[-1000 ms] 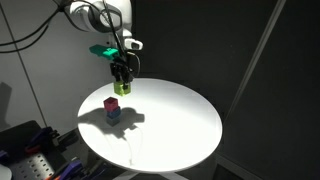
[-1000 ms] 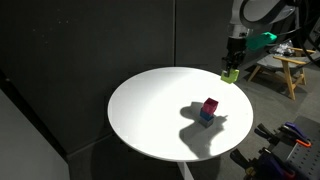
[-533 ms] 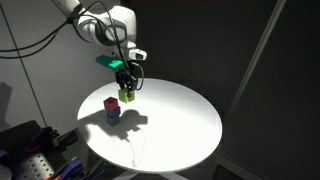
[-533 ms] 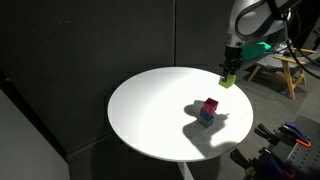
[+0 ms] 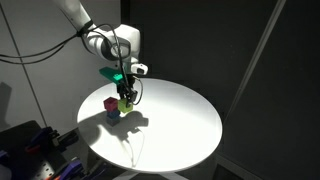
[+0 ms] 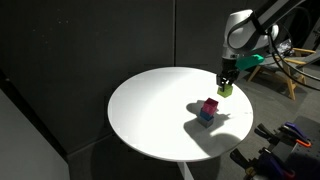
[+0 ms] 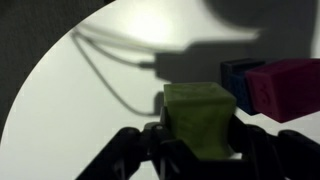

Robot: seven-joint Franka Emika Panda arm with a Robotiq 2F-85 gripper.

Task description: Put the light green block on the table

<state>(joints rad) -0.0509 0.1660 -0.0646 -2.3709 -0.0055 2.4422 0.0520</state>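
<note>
My gripper (image 5: pixel 127 96) is shut on the light green block (image 5: pixel 127 100), which it holds above the round white table (image 5: pixel 185 125). In an exterior view the gripper (image 6: pixel 226 85) holds the block (image 6: pixel 226 89) near the table's (image 6: pixel 150 105) edge. In the wrist view the block (image 7: pixel 200 118) fills the space between the dark fingers (image 7: pixel 128 150) of the gripper (image 7: pixel 199 152). A magenta cube (image 5: pixel 111 103) sits on a dark blue cube (image 5: pixel 113 115) close beside the block; both show in the wrist view, magenta (image 7: pixel 285 88) and blue (image 7: pixel 238 82).
A thin cable's shadow lies across the table's front. Dark curtains stand behind the table. A wooden chair (image 6: pixel 285 70) and equipment (image 6: pixel 290 140) are off the table's side.
My gripper has moved down with the light green block, from well above the table to lower above it, and closer to the magenta and blue stack.
</note>
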